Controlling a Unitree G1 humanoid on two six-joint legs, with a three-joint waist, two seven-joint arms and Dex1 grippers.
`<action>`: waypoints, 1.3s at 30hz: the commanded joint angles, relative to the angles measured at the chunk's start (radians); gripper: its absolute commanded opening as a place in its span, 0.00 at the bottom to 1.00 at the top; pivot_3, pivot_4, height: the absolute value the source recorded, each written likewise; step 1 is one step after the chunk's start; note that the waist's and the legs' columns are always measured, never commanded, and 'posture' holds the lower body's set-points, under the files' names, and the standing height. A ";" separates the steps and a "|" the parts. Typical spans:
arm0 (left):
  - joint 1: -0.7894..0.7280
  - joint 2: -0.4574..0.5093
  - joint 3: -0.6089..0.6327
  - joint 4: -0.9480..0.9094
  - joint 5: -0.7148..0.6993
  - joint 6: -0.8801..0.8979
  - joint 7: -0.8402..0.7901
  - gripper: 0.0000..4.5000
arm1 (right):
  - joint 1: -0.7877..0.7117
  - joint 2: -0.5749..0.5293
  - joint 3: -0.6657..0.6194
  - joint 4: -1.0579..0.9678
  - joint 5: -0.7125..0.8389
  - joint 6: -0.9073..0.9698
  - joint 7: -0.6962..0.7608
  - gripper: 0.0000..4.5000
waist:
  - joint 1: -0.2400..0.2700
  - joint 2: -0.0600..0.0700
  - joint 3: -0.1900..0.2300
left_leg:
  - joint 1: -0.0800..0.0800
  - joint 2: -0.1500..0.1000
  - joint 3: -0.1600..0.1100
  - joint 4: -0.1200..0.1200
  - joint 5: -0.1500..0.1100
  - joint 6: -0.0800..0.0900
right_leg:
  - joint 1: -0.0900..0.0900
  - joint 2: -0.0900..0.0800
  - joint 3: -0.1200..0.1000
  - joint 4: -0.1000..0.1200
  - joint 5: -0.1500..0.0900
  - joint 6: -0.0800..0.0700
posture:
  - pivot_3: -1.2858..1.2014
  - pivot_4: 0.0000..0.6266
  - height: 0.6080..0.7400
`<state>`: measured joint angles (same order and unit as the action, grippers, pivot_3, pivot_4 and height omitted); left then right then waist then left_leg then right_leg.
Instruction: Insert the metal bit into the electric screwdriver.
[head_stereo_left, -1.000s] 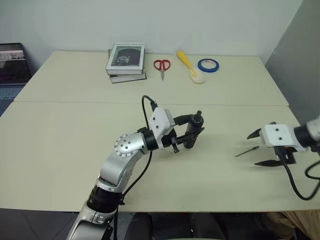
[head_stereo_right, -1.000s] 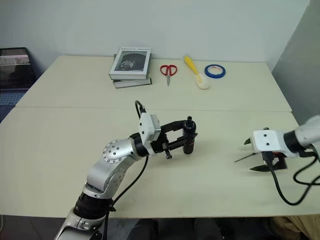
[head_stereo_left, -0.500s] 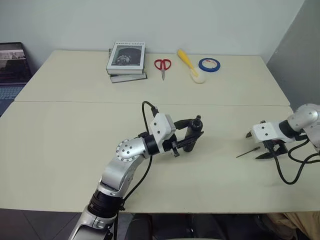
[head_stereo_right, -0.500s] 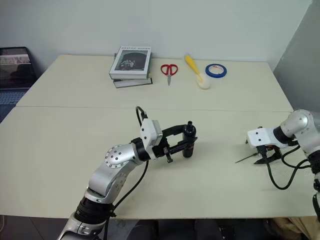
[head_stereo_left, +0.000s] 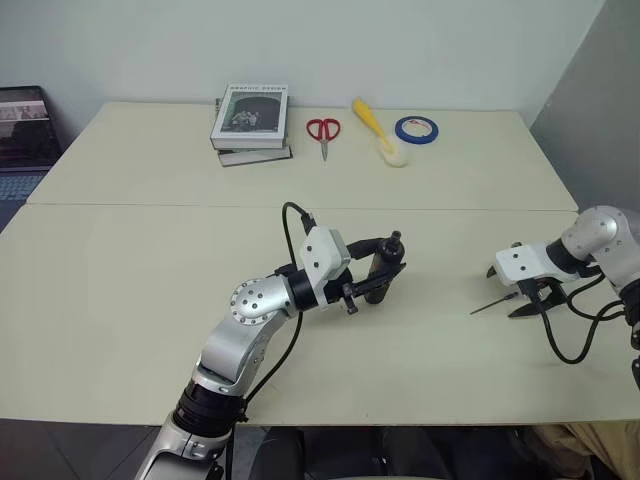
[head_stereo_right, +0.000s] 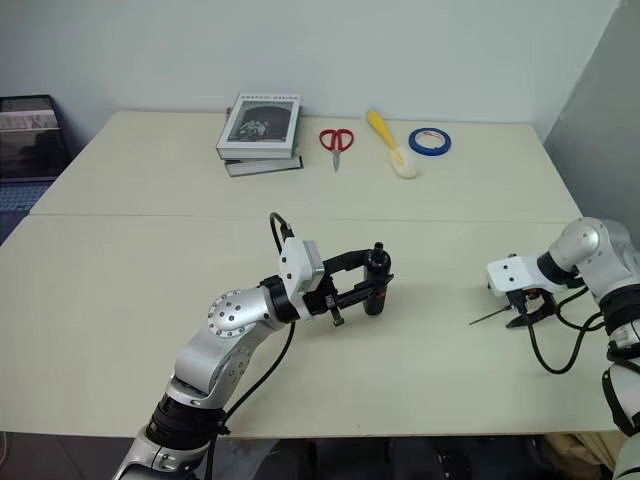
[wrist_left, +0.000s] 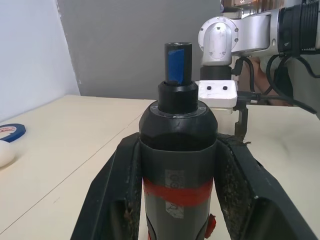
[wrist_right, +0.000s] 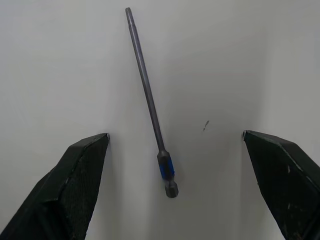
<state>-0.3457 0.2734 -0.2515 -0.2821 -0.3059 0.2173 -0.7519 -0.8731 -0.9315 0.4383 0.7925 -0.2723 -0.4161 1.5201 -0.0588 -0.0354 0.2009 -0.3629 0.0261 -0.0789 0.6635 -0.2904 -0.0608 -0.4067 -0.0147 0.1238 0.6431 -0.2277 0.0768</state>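
Lowered since a second ago, the right gripper (wrist_right: 172, 150) straddles, jaws wide, the thin grey metal bit (wrist_right: 148, 97) lying on the table, while the left gripper (head_stereo_left: 375, 283) clamps the black, red-banded electric screwdriver (wrist_left: 177, 165) upright, ready to receive it.

Silver arms, black-fingered white hands

stacked books (head_stereo_left: 250, 122), red scissors (head_stereo_left: 323, 131), yellow brush (head_stereo_left: 377, 128); blue tape roll (head_stereo_left: 415, 130)

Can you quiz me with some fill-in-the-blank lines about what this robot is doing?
1. The left gripper is shut on the electric ____.
2. The metal bit lies on the ____.
3. The right gripper hangs over the bit with its fingers ____.
4. The scissors have ____ handles.

Missing words: screwdriver; table; open; red
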 joint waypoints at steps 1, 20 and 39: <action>-0.008 -0.005 0.004 -0.064 -0.007 -0.010 0.009 0.36 | -0.020 0.016 0.016 0.023 -0.028 -0.024 0.031 0.88 | -0.001 0.000 0.000 | 0.000 0.000 0.000 0.000 0.000 0.000 | 0.000 0.000 0.000 0.000 0.000 0.000 | 0.52 0.24 1.00; -0.012 -0.001 0.001 -0.055 0.001 -0.016 0.017 0.36 | -0.015 0.040 0.029 0.019 -0.094 -0.007 0.001 0.00 | -0.027 -0.003 -0.002 | 0.005 0.000 0.001 0.004 0.006 0.004 | 0.005 0.001 0.002 0.000 0.004 0.002 | 0.52 0.24 1.00; -0.108 0.011 0.152 -0.046 0.016 0.129 0.199 0.36 | 0.195 -0.053 -0.410 -0.665 0.437 0.700 -0.060 0.00 | -0.020 0.002 0.002 | -0.002 -0.001 -0.002 0.000 0.006 0.004 | 0.000 0.000 0.000 -0.001 0.007 0.003 | 0.52 0.24 1.00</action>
<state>-0.4427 0.2872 -0.1188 -0.2808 -0.3015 0.3480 -0.5866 -0.6871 -0.9788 0.1317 0.2390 0.0552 0.1240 1.5030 -0.0786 -0.0330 0.2026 -0.3646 0.0251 -0.0805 0.6632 -0.2846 -0.0572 -0.4069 -0.0147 0.1242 0.6415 -0.2207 0.0798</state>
